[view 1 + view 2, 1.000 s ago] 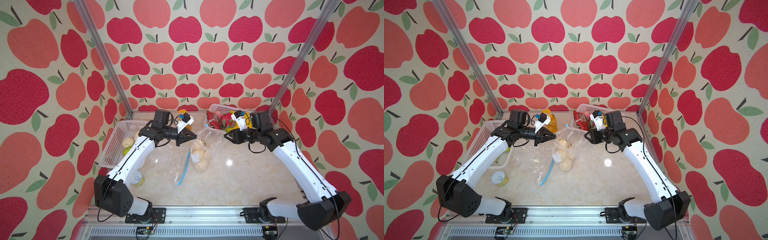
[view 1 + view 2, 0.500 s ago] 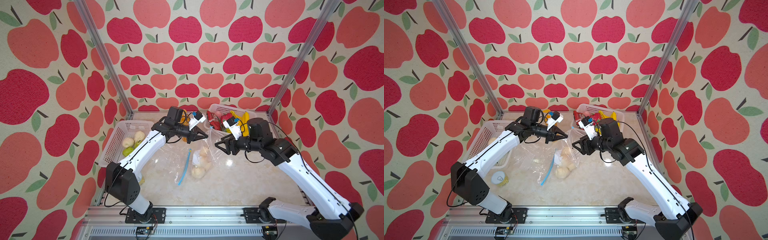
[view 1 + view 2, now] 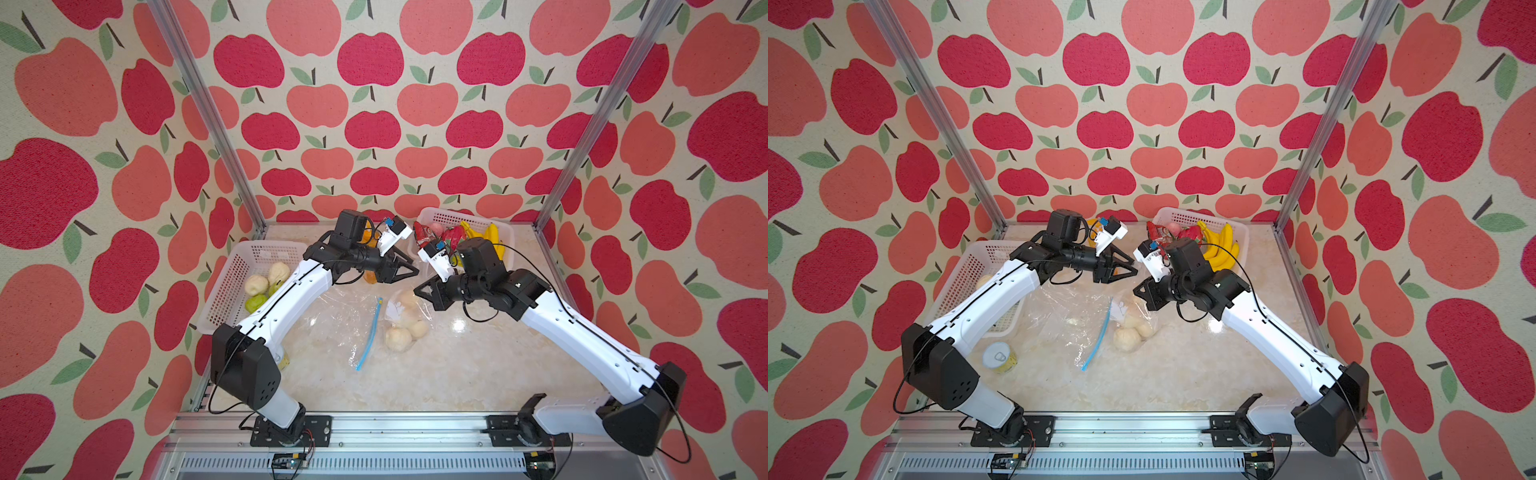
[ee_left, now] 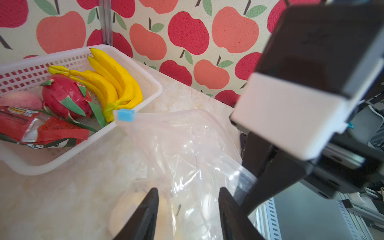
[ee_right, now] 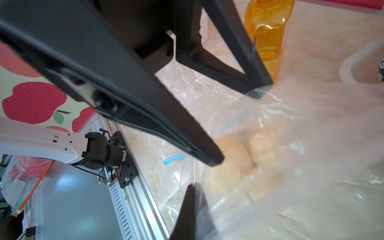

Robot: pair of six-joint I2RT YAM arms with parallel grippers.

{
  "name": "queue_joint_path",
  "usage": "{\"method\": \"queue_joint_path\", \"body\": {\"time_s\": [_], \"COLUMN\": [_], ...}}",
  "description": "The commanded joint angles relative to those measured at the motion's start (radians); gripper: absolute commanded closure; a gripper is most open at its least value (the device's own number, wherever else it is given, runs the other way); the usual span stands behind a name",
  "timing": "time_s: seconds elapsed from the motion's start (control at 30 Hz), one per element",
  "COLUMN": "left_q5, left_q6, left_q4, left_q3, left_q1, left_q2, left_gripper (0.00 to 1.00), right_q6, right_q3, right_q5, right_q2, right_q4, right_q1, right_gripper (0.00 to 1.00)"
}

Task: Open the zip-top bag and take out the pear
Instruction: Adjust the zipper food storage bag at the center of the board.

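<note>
The clear zip-top bag (image 3: 345,328) lies on the table, with the blue zip strip (image 3: 370,332) of another, empty bag to its left. Three pale pears (image 3: 399,338) sit inside it, also seen through the film in the right wrist view (image 5: 230,158). My right gripper (image 3: 415,290) is shut on the bag's raised edge, and the film drapes over its tip (image 5: 193,187). Just above and behind it, my left gripper (image 3: 414,267) hangs open. Its fingers (image 4: 149,207) straddle the bag (image 4: 187,149) without gripping it. The blue slider (image 4: 126,115) sits at the bag's far corner.
A white basket (image 3: 232,291) at the left holds pale and green fruit. Another basket (image 3: 440,216) at the back right holds bananas (image 4: 116,83) and a dragon fruit (image 4: 64,97). An orange bottle (image 5: 268,27) stands behind the left gripper. A can (image 3: 998,357) sits by the left arm's base.
The left gripper has opened and let go of the bag. The right gripper has moved across to the bag's edge and shut on it.
</note>
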Motion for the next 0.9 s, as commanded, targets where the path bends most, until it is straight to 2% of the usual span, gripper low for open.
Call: {"method": "queue_joint_path", "body": {"time_s": [0.0,0.13,0.2,0.27,0.43,0.57,0.67,0.73,0.87], "left_q5": [-0.066,-0.091,-0.107,-0.106,-0.068,-0.057,-0.077,-0.090,-0.136], "left_q6": [-0.139,-0.186,-0.168,-0.162,-0.164,-0.173,-0.177,-0.179,-0.216], "left_q4": [0.089,0.093,0.048,0.010,-0.043,-0.031,-0.024,-0.029,-0.024], "left_q3": [-0.032,-0.079,-0.078,-0.079,-0.128,-0.214,-0.270,-0.297,-0.342], "left_q1": [0.101,0.207,0.242,0.270,0.286,0.256,0.211,0.172,0.096], "left_q2": [-0.054,-0.134,-0.163,-0.179,-0.187,-0.187,-0.177,-0.165,-0.144], "left_gripper": [0.43,0.35,0.31,0.29,0.26,0.24,0.23,0.21,0.20], "right_q6": [-0.003,0.029,0.048,0.063,0.083,0.140,0.158,0.150,0.147], "right_q3": [0.153,0.319,0.350,0.338,0.122,-0.191,-0.395,-0.467,-0.496], "right_q5": [-0.076,-0.137,-0.130,-0.074,0.031,0.107,0.090,0.075,0.086], "right_q2": [0.041,0.135,0.145,0.114,-0.070,-0.283,-0.405,-0.455,-0.504], "right_q4": [0.050,0.021,0.030,0.037,0.015,-0.013,-0.011,-0.024,-0.091], "right_q1": [0.002,0.007,0.008,0.008,-0.007,-0.049,-0.103,-0.120,-0.162], "right_gripper": [1.00,1.00,1.00,1.00,1.00,1.00,1.00,1.00,1.00]}}
